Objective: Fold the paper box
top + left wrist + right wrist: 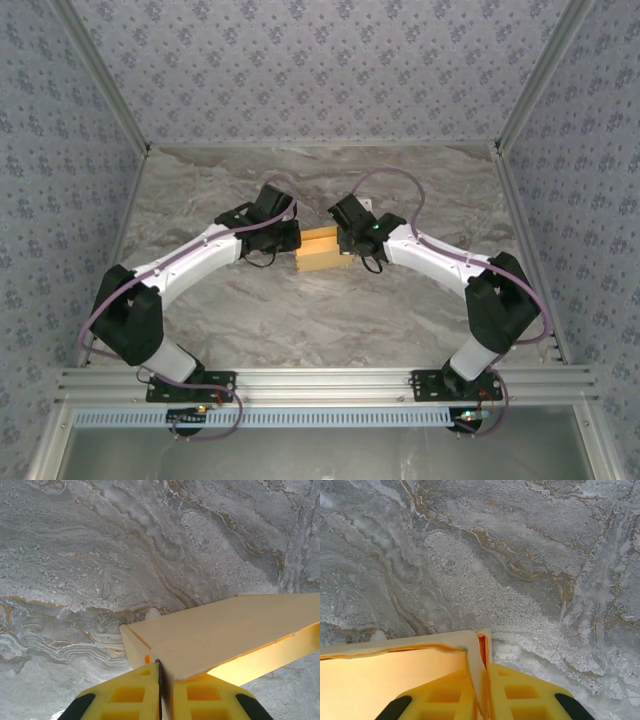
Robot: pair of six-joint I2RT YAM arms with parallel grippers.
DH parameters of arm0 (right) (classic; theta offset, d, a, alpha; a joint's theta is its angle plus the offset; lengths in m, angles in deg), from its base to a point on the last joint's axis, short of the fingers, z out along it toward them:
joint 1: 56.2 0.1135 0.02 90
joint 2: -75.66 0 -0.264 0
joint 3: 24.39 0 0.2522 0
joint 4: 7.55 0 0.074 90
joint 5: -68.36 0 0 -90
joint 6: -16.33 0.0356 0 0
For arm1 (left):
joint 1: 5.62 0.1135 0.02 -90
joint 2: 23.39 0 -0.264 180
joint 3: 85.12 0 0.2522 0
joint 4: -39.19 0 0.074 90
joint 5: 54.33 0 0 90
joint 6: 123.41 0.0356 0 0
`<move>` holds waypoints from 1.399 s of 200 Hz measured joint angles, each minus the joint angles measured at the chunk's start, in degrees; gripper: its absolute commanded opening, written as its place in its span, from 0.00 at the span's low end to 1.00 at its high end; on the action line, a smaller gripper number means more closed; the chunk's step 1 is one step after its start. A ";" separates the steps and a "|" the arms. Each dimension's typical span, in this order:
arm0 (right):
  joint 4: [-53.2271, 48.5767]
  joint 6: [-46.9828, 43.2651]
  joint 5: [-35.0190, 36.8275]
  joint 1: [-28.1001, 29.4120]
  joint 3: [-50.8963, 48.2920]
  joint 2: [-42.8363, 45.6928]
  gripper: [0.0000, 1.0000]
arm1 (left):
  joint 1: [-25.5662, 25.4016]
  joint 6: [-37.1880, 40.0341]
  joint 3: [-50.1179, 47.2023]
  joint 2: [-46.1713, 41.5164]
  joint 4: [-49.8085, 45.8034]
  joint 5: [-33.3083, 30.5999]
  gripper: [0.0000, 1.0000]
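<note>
The paper box (320,254) is seen mid-worktop (300,325) between the arms; its ends are hidden overhead by both wrists; whether it rests there cannot be told; one end wall is pinched by the narrow left claw (161,680); the opposite wall is gripped by the right claw (482,680).

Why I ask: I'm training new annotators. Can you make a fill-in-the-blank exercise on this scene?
1. The left gripper is ____ on an edge of the paper box.
2. In the top view, the right gripper grips the box's ____ end.
3. Both grippers' fingers are coloured ____.

Missing words: shut; right; yellow.
</note>
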 measured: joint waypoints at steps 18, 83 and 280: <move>-0.04 0.00 0.13 0.09 0.00 0.00 0.15 | 0.13 -0.76 0.22 0.17 -0.17 0.55 0.10; -0.07 0.00 0.76 0.33 0.00 -0.09 0.15 | 0.92 -2.97 0.96 0.63 -0.72 2.25 0.07; 0.00 1.11 1.57 0.33 0.00 -0.42 0.18 | -2.91 1.22 -3.30 -0.44 5.46 -6.86 0.02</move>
